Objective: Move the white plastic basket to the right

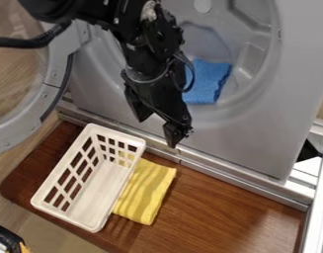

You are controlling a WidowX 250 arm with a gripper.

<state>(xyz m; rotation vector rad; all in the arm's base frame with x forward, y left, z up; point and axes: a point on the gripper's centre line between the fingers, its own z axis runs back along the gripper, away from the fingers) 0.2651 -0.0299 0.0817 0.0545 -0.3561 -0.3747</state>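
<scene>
Basket [98,188] is being borne upright by board [223,202], toward left of view, open top facing up. Yellow cloth [148,190] is being bordered by basket's right side; whether any cloth is being pinned under the base, cannot tell. Gripper [157,129] is being held in front of washer [233,141], above and to the right of basket's far end, pointing down. Fingers are being held well apart, a wide gap showing; nothing is being gripped, and no contact with basket is being made out. Height over board is not being shown plainly. Blue cloth [206,81] is being held in the drum, apart from the work.

Step in hand is being judged as approach: basket is being left ungrasped, at the left, and the shift right is not being made. By next move, gripper is being called on to be brought left and lowered, one finger inside the rim and one outside, far right corner being favoured as nearest. After that, closing on the thin wall is being called for, then a slight lift before travel right, since yellow cloth is being met at once on that path. If basket is being dragged low, cloth is likely being bunched or carried along. With one corner alone being gripped, some swing or tilt is being expected, basket being long and seemingly light.
</scene>
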